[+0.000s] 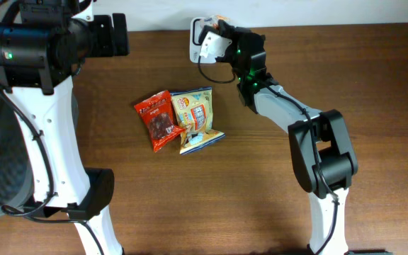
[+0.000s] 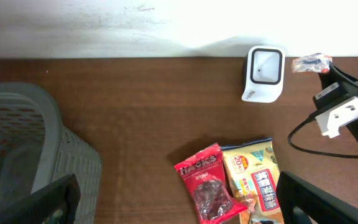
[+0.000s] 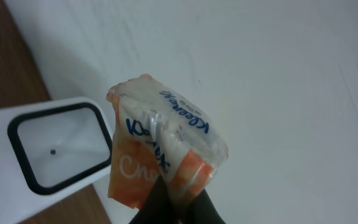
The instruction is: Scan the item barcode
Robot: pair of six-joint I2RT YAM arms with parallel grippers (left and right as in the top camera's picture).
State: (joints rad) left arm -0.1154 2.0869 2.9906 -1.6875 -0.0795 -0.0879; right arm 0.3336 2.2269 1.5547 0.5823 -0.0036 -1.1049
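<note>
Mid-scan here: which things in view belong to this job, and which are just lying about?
In the job:
- white scanner
- orange-and-white packet, pinched in the right gripper close to the scanner's window

Lying about for now:
- red snack packet
- yellow snack packet, touching the red one
- grey basket at the table's left side

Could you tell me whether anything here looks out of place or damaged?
Nothing spilled. The orange-and-white packet looks crumpled where the right fingers pinch it beside the scanner; the red packet and yellow packet lie tilted against each other.
</note>
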